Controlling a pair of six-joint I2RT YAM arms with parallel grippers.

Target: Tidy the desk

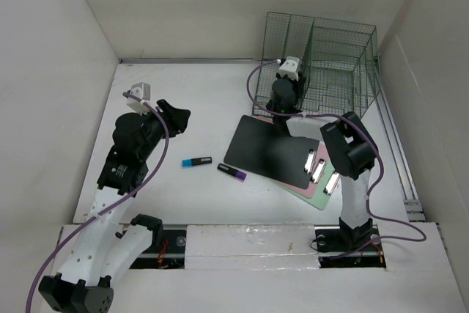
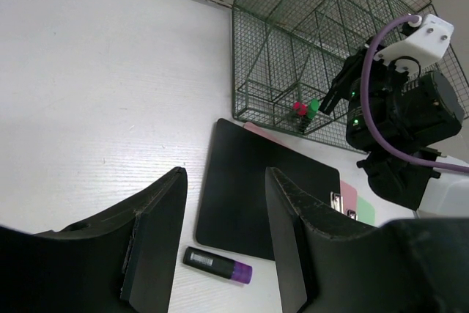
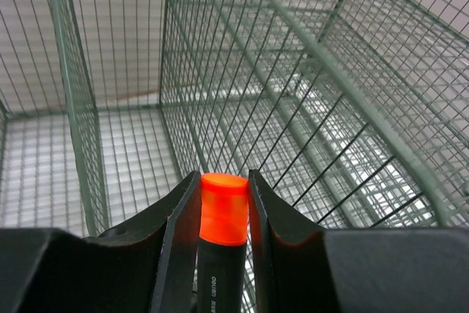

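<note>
Nearest the right wrist lens: right claw, closed narrow on an orange-capped highlighter, cap forward and barrel running back between the fingers. Directly ahead, the dark green wire rack, with dividers to either side. Exact compartment not determinable from this view.

Seen from above: rack at the far right of the table, right claw at its near-left opening. Small red-capped and green-capped items already inside, low at the front.

Left claw wide, holding nothing, poised over the table to the left of a purple highlighter. Blue highlighter just beside the purple one. Black clipboard topping a stack near the rack.

Step judged in hand: placing the orange-capped highlighter in the rack.

Recommended practice:
- Advance between the dividers without brushing the wire.
- Lower until the barrel is close to the rack floor before opening, to prevent a bounce or roll.
- Release beside the items already stowed, not on them.
- Withdraw straight back, clear of the mesh.
</note>
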